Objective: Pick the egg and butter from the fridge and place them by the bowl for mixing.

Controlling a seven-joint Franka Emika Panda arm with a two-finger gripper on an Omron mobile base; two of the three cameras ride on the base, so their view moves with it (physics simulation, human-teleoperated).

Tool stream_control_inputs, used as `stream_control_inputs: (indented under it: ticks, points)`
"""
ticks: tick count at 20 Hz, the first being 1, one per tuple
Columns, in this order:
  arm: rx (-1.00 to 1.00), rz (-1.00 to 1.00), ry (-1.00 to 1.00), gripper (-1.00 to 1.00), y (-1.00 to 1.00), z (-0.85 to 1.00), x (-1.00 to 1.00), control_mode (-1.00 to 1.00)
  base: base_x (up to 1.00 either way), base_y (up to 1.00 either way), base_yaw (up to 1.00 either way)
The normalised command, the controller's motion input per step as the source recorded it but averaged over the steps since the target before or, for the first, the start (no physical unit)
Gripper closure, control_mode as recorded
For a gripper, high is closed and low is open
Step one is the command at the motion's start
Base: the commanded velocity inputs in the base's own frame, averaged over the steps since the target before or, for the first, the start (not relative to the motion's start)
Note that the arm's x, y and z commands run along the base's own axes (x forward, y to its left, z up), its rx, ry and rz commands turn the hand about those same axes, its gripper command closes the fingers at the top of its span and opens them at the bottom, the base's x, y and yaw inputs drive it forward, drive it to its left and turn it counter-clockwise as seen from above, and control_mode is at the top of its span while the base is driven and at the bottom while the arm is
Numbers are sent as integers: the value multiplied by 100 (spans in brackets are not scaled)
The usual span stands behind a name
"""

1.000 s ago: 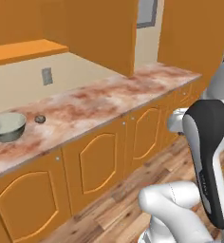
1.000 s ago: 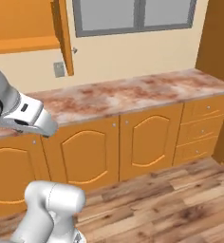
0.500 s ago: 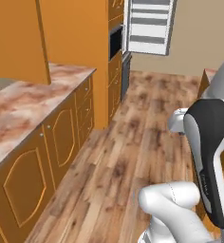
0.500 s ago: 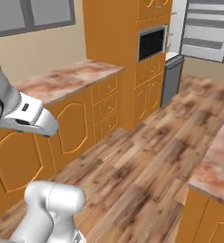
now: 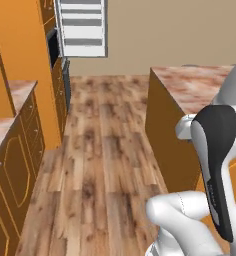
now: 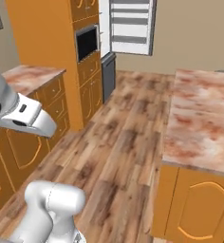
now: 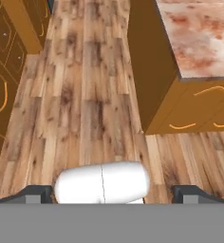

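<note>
The fridge (image 5: 82, 27) stands open at the far end of the kitchen aisle, its white interior and grey shelves showing; it appears again at the back of the right base view (image 6: 131, 26). What lies on its shelves is too small to make out. The egg, the butter and the bowl are out of view. In the hand view my gripper (image 7: 112, 193) is open, pointing down at the wooden floor, with nothing between its dark fingertips (image 7: 38, 192).
A marble-topped island (image 5: 200, 85) (image 6: 201, 114) (image 7: 199, 33) with orange doors borders the aisle on the right. Orange cabinets (image 5: 15, 150) and a tall unit with a built-in microwave (image 6: 88, 42) line the left. The wooden floor (image 5: 105, 150) runs to the fridge.
The base has turned, so the whole scene has swung: the bowl has left the views, and the aisle with the open fridge has come in. The gripper stays open.
</note>
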Motion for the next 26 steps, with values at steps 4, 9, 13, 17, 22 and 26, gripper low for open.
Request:
stream_control_inputs:
  ticks: [4, 9, 13, 17, 22, 26]
  points:
    - [0, 0, 0, -100, 0, 0, 0, 100, 86, 57, -32]
    - [0, 0, 0, -100, 0, 0, 0, 100, 100, 31, -6]
    - [0, 0, 0, -100, 0, 0, 0, 100, 100, 5, 0]
    - [0, 0, 0, -100, 0, 0, 0, 100, 100, 0, 0]
    - [0, 0, 0, -100, 0, 0, 0, 100, 100, 0, 0]
    - [0, 0, 0, -100, 0, 0, 0, 100, 100, 0, 2]
